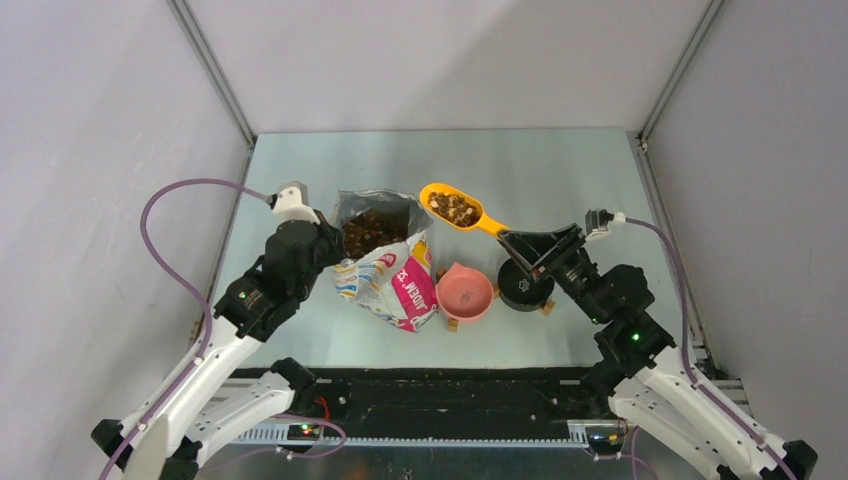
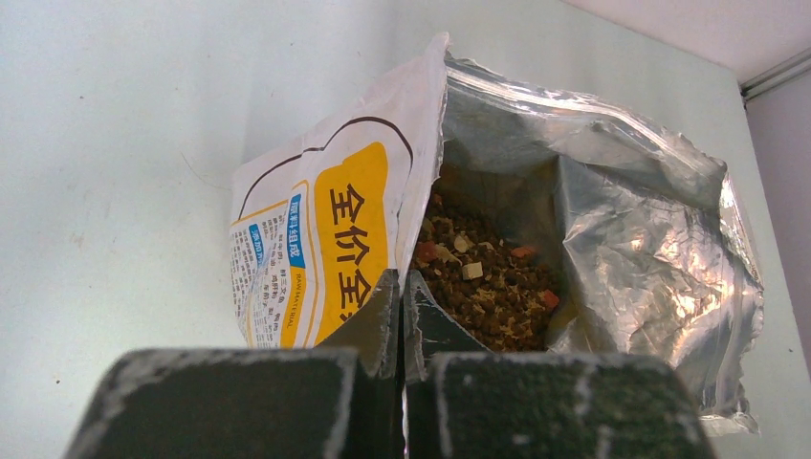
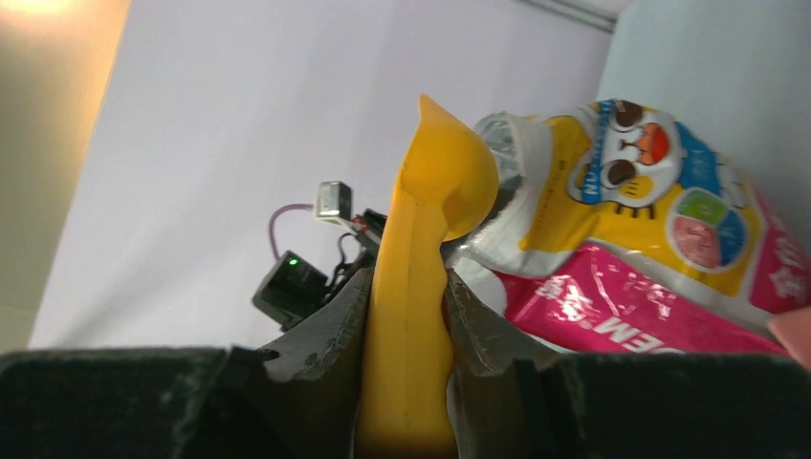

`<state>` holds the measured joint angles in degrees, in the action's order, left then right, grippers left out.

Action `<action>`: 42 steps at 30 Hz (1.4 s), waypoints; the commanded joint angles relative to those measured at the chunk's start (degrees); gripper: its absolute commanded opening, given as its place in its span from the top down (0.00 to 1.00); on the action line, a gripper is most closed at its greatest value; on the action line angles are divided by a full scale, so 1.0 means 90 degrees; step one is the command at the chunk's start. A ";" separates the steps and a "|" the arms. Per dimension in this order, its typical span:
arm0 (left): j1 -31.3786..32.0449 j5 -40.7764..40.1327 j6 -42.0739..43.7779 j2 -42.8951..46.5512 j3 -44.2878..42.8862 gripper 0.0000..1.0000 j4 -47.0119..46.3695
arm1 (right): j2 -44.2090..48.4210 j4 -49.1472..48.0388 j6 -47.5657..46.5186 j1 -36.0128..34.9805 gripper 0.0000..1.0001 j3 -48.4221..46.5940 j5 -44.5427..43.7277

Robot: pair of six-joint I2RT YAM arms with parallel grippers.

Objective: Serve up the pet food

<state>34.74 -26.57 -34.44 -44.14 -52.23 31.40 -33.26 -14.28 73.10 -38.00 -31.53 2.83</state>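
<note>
R gripper [image 3: 406, 287] grips scoop [image 3: 440, 163]; kibble [image 1: 453, 207] end far-left.

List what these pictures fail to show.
- Black bowl, top view: the right hand overlaps it; contents unclear.
- Pet food in the scoop, right wrist view: only the scoop's underside shows.
- Left hand grip on the bag, top view: hidden under its own wrist.
- Bag's small print, left wrist view: too small to read.

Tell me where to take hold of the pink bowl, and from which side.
Pinch the near rim of the pink bowl from above, one finger inside the empty hollow, one outside. The bag crowds its left side and the black bowl its right, so probably only the near and far edges are free.
</note>
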 commanded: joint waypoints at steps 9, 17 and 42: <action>0.0046 0.0156 -0.0021 0.0087 -0.0002 1.00 -0.0521 | 0.1399 0.2907 -0.0488 0.0149 1.00 -0.0243 -0.1124; 0.0046 0.0146 -0.0014 0.0135 0.0025 1.00 -0.0522 | 0.1879 0.4589 -0.0247 0.0151 1.00 -0.0011 -0.1247; 0.0045 0.0140 0.0058 0.0075 0.0042 1.00 -0.0494 | 0.0211 0.5347 -0.1476 0.0170 1.00 -0.0402 -0.0776</action>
<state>34.74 -26.57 -34.41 -43.88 -51.42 30.15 -30.68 33.78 63.83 -36.73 -31.38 -3.70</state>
